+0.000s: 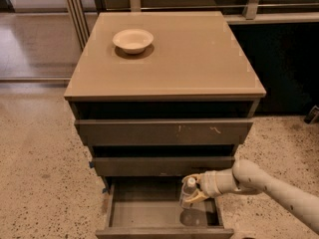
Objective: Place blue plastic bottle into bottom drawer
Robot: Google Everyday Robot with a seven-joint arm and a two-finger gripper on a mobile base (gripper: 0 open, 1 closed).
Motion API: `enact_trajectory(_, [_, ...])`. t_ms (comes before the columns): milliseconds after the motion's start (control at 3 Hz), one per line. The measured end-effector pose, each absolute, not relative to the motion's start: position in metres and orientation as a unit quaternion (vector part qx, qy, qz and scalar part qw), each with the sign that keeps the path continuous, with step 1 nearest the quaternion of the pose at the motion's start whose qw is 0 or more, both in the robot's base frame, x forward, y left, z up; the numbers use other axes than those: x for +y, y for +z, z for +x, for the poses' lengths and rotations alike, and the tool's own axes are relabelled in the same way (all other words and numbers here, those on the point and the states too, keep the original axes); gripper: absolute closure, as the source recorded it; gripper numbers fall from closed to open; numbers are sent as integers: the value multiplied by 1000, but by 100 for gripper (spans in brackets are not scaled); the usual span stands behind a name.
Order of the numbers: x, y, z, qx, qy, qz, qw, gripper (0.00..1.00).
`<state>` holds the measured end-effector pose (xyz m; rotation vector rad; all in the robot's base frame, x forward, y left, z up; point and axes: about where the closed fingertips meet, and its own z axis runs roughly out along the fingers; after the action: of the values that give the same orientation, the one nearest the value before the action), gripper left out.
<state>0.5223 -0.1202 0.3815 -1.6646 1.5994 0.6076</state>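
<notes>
The blue plastic bottle [188,191] is a small clear bottle with a white cap. It is held upright in the air over the open bottom drawer [149,214], near its right side. My gripper [194,189] reaches in from the right on a cream arm and is shut on the bottle just below its cap. The bottle's base is still above the drawer's grey floor. The drawer is pulled out toward the camera, below the plain middle drawer [162,165].
A cream shallow bowl [132,40] sits on the cabinet top [199,59] at the back left. The scratched upper drawer [164,131] is shut. Speckled floor lies on both sides of the cabinet. A dark wall stands at the right.
</notes>
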Motion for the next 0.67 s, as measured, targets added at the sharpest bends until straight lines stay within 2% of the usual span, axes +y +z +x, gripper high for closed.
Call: enact_trajectory(667, [-84, 293, 524, 567, 256, -674, 398, 100])
